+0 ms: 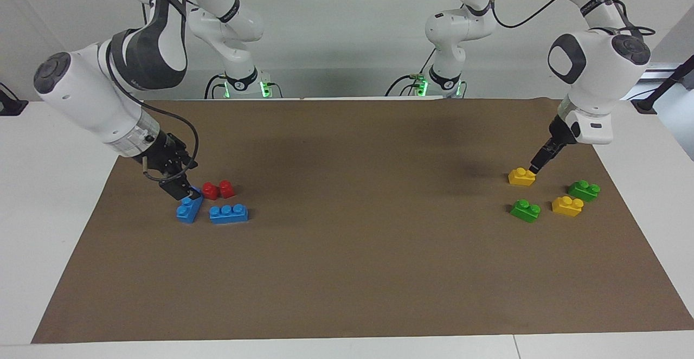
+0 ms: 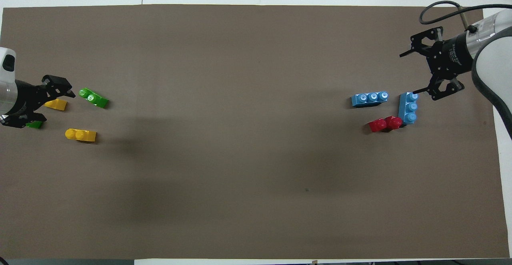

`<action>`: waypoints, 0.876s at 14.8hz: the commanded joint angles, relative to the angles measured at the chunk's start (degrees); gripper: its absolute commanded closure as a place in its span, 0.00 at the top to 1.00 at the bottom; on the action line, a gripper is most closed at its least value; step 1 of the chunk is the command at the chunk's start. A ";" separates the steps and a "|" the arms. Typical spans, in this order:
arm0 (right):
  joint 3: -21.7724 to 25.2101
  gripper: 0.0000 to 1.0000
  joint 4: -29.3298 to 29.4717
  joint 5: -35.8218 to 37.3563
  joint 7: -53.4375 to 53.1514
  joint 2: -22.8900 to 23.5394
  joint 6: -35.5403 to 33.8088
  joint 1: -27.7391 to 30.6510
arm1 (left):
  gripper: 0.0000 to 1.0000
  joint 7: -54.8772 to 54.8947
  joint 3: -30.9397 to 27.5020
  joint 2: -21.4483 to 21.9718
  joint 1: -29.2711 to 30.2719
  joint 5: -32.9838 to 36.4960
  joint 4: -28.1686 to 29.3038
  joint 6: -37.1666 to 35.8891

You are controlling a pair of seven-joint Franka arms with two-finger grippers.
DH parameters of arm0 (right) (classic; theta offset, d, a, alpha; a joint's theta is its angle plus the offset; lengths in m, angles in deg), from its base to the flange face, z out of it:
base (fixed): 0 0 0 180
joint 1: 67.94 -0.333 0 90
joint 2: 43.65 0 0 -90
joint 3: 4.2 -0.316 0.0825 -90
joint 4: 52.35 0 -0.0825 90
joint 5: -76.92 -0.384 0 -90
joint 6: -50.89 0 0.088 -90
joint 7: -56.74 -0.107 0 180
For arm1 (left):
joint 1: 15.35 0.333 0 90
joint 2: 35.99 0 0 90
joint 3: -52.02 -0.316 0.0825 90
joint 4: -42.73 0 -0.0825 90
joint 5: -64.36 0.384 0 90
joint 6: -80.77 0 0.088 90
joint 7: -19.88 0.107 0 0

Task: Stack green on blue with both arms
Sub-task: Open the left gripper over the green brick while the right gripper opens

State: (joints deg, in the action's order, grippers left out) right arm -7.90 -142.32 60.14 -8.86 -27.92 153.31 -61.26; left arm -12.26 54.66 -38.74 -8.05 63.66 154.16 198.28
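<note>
Two green bricks (image 1: pixel 525 210) (image 1: pixel 584 190) lie with two yellow ones toward the left arm's end of the mat. My left gripper (image 1: pixel 534 168) is open and well above this cluster. From overhead the left gripper (image 2: pixel 54 105) partly hides one green brick (image 2: pixel 34 124). Two blue bricks (image 1: pixel 188 207) (image 1: pixel 229 213) lie toward the right arm's end. My right gripper (image 1: pixel 181 190) is open, well above the table near the angled blue brick. From overhead the right gripper (image 2: pixel 412 73) shows its fingers spread. Neither gripper holds anything.
Two small red bricks (image 1: pixel 218 190) sit touching the angled blue brick, on its robot-ward side. A second yellow brick (image 1: pixel 567 206) lies between the two green ones. All lie on a brown mat (image 1: pixel 347 272) on a white table.
</note>
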 commanded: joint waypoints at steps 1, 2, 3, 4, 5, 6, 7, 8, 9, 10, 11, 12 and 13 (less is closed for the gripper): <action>-0.35 1.00 1.20 -1.33 -1.11 2.89 1.03 0.44 | 1.00 -5.46 0.35 -4.00 0.69 -0.70 -2.00 2.37; -0.35 1.00 1.20 -2.29 -1.11 3.77 1.29 0.44 | 1.00 -7.30 0.35 -5.32 0.78 -0.70 -2.52 3.25; -0.26 1.00 1.03 -3.95 -1.20 4.65 1.64 0.62 | 1.00 -9.06 0.27 -6.73 0.78 -0.70 -3.66 3.69; -0.26 1.00 1.11 -4.67 -1.20 5.44 1.82 1.14 | 1.00 -9.95 0.27 -8.13 0.78 -0.70 -4.63 3.96; -0.26 1.00 1.20 -4.93 -1.20 6.15 1.82 1.49 | 1.00 -9.96 0.27 -8.93 0.95 -0.62 -4.99 4.31; -0.26 1.00 1.37 -5.11 -1.20 6.59 1.82 1.84 | 1.00 -10.05 0.27 -9.46 1.04 -0.62 -4.99 5.18; -0.26 1.00 1.64 -5.55 -1.20 7.20 1.65 2.20 | 1.00 -10.22 0.27 -10.86 1.04 -0.62 -5.34 6.15; -0.26 1.00 1.64 -5.64 -1.11 7.91 1.73 2.63 | 1.00 -10.31 0.27 -12.44 1.04 -0.62 -6.73 6.42; -0.26 1.00 1.64 -5.64 -0.94 8.35 1.74 2.73 | 1.00 -10.66 0.27 -14.37 0.96 -0.62 -8.66 6.42; -0.26 1.00 1.55 -5.73 -0.67 8.70 1.82 2.73 | 1.00 -11.18 0.27 -16.48 0.95 -0.62 -10.94 6.33; -0.26 1.00 1.64 -5.82 -0.67 8.88 1.82 2.73 | 1.00 -11.36 0.27 -18.15 0.95 -0.53 -12.53 6.42; -0.26 1.00 1.55 -5.82 -0.67 8.88 1.91 2.73 | 1.00 -11.36 0.27 -19.12 0.95 -0.44 -13.16 6.59; -0.26 1.00 1.55 -5.82 -0.67 8.97 1.91 2.73 | 1.00 -11.36 0.27 -19.48 0.95 -0.35 -13.16 7.03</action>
State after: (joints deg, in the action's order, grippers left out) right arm -7.72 -142.18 55.55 -9.18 -19.94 155.00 -58.98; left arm -22.86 54.67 -55.06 -7.44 63.63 144.29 204.88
